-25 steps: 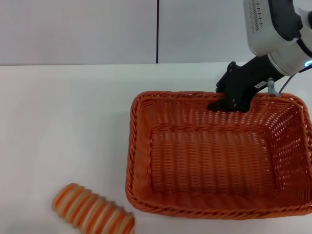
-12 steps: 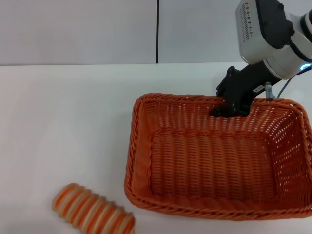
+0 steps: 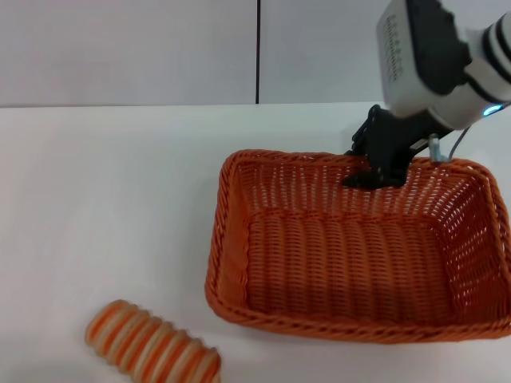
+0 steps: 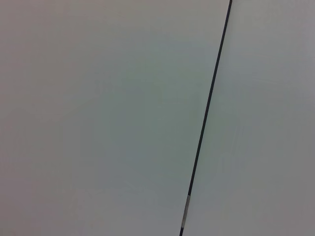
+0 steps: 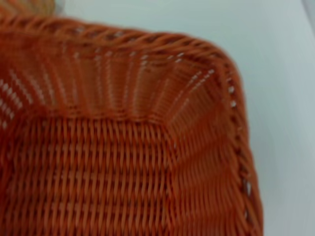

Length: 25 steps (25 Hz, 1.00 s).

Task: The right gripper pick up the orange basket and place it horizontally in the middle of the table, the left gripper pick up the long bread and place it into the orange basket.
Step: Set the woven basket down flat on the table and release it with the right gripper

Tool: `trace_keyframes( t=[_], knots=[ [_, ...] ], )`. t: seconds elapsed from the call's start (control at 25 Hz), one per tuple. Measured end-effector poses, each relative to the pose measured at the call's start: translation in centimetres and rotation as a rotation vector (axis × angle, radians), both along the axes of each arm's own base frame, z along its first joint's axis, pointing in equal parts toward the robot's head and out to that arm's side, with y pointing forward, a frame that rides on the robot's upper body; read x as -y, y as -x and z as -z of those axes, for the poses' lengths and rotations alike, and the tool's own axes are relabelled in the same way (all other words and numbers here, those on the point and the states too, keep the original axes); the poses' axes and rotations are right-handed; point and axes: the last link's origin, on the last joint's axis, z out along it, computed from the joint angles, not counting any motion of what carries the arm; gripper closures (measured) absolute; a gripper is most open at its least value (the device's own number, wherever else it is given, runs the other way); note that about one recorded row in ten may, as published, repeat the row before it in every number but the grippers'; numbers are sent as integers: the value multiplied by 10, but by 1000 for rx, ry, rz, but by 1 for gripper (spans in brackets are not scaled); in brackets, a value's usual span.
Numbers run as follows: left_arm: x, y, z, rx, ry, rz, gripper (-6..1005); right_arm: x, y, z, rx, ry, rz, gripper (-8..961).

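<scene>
The orange basket (image 3: 351, 247) fills the right half of the white table (image 3: 104, 207) in the head view, its long side running left to right. My right gripper (image 3: 374, 167) is shut on the basket's far rim, one finger inside the wall and one outside. The right wrist view looks down into the basket (image 5: 123, 142) at one of its corners. Near the front left edge lies the long bread (image 3: 152, 347), striped orange and cream, close to the basket's front left corner. My left gripper is out of view; its wrist camera shows only a pale wall with a dark seam.
A grey wall with a vertical dark seam (image 3: 258, 52) rises behind the table. Bare tabletop stretches across the left and the far side.
My right gripper has dragged the basket a little leftward and away from the front edge, and the arm housing has swung left with it. The bread has not moved.
</scene>
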Motion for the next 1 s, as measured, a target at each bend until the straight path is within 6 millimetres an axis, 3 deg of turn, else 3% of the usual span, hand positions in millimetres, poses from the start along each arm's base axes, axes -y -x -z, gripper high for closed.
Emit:
trace_keyframes(
  t=[0.24, 1.0],
  knots=[
    [0, 0, 1, 3, 0, 0, 224, 1, -1, 11, 63, 6, -61, 646],
    [-1, 0, 1, 5, 3, -4, 225, 5, 12, 14, 66, 29, -161, 672]
  ],
)
